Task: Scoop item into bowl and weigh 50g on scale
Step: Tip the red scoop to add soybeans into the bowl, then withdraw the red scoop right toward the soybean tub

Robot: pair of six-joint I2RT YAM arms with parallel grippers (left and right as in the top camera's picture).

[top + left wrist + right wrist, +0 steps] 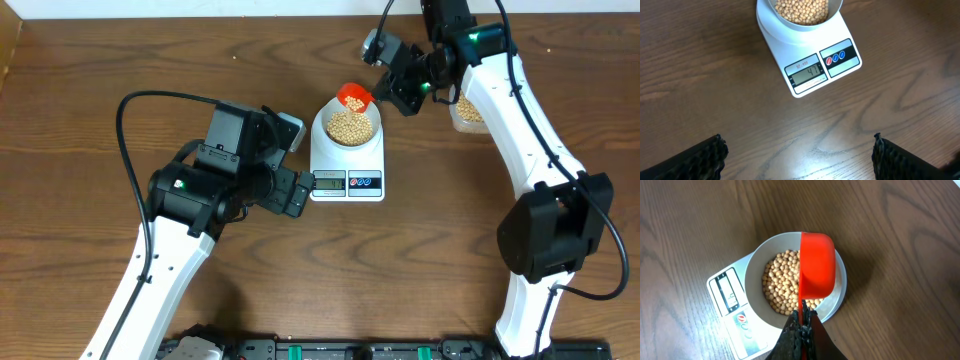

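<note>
Brown wood-grain counter (100, 60), carrying:

- Scale (365, 182) — white, flat, rectangular, near the middle of the counter. Its grey display (809, 73) reads 47 in the left wrist view, with three round buttons (836, 57) beside it
- Bowl (322, 125) — small, round, pale. It stands on the scale's platform, behind the display
- Beans (350, 126) — small, round, tan-yellow, lying as a heap inside the bowl, below the rim
- Scoop (353, 96) — red-orange plastic, held over the far side of the bowl, with its handle running back to the right tool. In the right wrist view its outer shell faces the camera and covers part of the beans; its contents cannot be seen
- Right tool (801, 325) — fingers closed tight on the scoop's handle
- Left tool (800, 160) — fingers spread wide with nothing between them, over bare counter just beside the scale's front left corner
- Tub (465, 112) — clear plastic with tan beans inside, to the right of the scale and largely hidden by the right arm
</note>
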